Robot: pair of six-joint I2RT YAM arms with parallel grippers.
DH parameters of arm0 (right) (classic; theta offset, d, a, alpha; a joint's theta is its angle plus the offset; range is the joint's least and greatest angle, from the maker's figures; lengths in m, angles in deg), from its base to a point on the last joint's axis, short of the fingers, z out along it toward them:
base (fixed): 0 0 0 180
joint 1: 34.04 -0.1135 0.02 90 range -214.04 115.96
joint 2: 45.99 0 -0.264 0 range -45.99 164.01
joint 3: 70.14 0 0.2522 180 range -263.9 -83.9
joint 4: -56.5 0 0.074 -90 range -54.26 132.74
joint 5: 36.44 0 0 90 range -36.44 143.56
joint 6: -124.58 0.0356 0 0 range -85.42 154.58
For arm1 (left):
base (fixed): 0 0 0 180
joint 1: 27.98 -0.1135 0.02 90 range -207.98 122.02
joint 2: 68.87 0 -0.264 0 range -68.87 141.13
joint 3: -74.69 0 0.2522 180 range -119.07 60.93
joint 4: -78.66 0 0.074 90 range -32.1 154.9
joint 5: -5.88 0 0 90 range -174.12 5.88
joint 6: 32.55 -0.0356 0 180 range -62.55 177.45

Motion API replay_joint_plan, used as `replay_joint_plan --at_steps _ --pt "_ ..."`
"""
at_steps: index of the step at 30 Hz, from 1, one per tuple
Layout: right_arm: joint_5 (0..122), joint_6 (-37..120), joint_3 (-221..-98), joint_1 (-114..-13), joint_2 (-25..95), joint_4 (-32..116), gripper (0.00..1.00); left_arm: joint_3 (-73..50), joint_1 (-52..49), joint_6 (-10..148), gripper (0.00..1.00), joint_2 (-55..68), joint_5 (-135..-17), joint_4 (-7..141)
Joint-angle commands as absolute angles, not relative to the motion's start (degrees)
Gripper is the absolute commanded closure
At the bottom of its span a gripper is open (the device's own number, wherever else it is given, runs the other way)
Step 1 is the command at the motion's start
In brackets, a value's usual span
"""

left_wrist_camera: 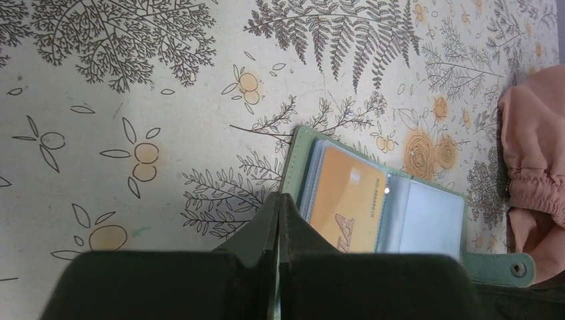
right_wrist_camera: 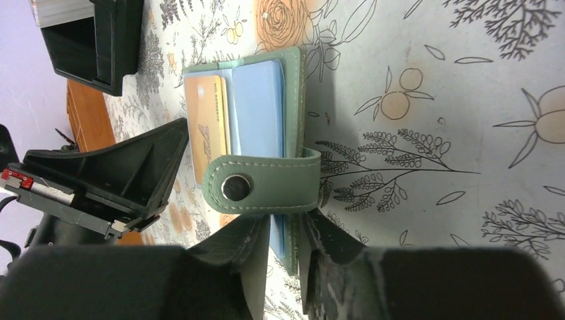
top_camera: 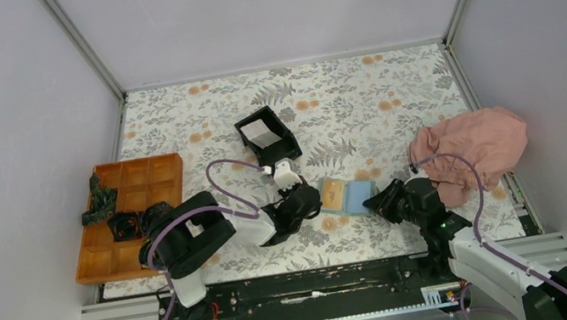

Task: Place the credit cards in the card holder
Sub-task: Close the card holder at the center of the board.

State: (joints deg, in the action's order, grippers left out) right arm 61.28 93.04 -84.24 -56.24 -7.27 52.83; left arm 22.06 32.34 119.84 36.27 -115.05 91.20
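Open card holder; closed left gripper at its left edge; right gripper astride its strap-side edge, jaws narrowed, clamp unconfirmed. Pin both covers flat, pockets exposed.

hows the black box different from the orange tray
The black box is small, with one compartment holding a stack of pale cards. The orange tray is larger and split into several compartments, some holding dark items. The box sits near the middle, the tray at the left edge. Both are open-topped.
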Motion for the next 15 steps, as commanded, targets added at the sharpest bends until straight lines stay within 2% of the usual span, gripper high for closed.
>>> replay_joint_plan --at_steps 1,5,8,12,15 --pt "59.0 90.7 -86.5 -56.8 -7.5 51.2 0.76 26.9 32.5 118.3 0.97 41.1 -108.4 67.2" --pt "59.1 90.1 -88.3 -56.7 -5.1 51.6 0.86 28.1 32.6 120.1 0.66 37.0 -111.2 65.5" --pt "58.9 90.7 -89.5 -56.8 -3.5 52.4 0.96 30.1 32.2 121.1 0.51 34.2 -111.9 66.1" --pt "59.3 92.5 -90.9 -56.8 -1.9 53.9 1.0 33.7 32.0 122.5 0.36 31.7 -111.6 69.9" --pt "60.0 94.9 -91.1 -56.8 -1.1 55.4 1.0 35.9 31.7 123.2 0.3 31.4 -109.9 73.7"
